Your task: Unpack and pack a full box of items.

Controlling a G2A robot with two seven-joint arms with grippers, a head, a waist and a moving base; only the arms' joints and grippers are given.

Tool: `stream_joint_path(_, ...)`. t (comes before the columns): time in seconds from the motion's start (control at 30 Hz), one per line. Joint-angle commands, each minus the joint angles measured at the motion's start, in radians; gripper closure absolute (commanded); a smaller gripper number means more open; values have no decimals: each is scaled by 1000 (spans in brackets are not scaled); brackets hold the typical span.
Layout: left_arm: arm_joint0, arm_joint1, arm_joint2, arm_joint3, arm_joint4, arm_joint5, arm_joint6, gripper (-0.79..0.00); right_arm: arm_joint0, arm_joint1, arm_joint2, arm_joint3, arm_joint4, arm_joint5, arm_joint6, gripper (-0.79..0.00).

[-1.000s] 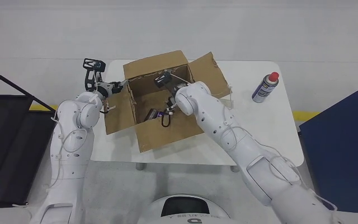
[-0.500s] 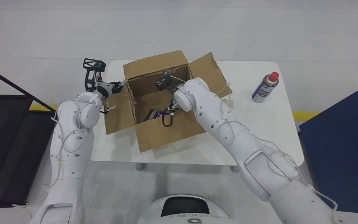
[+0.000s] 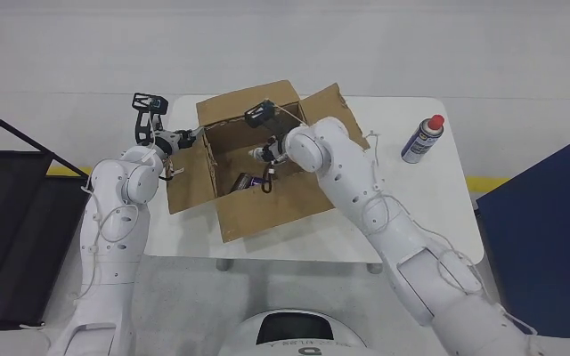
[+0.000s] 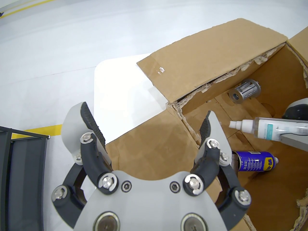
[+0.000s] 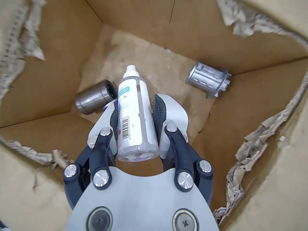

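Blue aerosol can (image 4: 255, 161) lying on the cardboard box (image 3: 267, 214) floor, one end hidden behind a finger of the left gripper (image 4: 146, 115), fingers spread wide over a side flap, right gripper (image 5: 135, 108) clamped on a clear spray bottle (image 5: 132, 92) inside the box, steel cylinder (image 5: 92, 99) and grey slotted drum (image 5: 208, 78) below, red-capped can (image 3: 422, 138) upright on the table (image 3: 427, 222), well apart.

Not much print for you to log here. Inside the box (image 5: 60, 49), the clear bottle (image 5: 136, 118) carries a barcode (image 5: 127, 127) with digits beside it, too small to make out, and a teal label patch (image 5: 124, 89) with tiny lines. The blue can (image 4: 255, 161) on the box floor has dark lettering on a yellow patch and fine white print. The label on the spray can (image 3: 421, 139), well apart from the box, is unreadable.
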Motion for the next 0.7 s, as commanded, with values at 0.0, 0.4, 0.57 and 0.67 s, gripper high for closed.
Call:
stream_joint_path(0.0,0,0,0,0,0,0,0,-785,-62,20,62,-102,11,-23,-23,0)
stream_joint_path(0.4,0,0,0,0,0,0,0,-785,-424,102,406,-534,210,-194,-191,0)
stream_joint_path(0.57,0,0,0,0,0,0,0,-785,-527,120,524,-597,349,-260,-279,0)
stream_joint_path(0.67,0,0,0,0,0,0,0,-785,-583,130,585,-631,390,-282,-320,0)
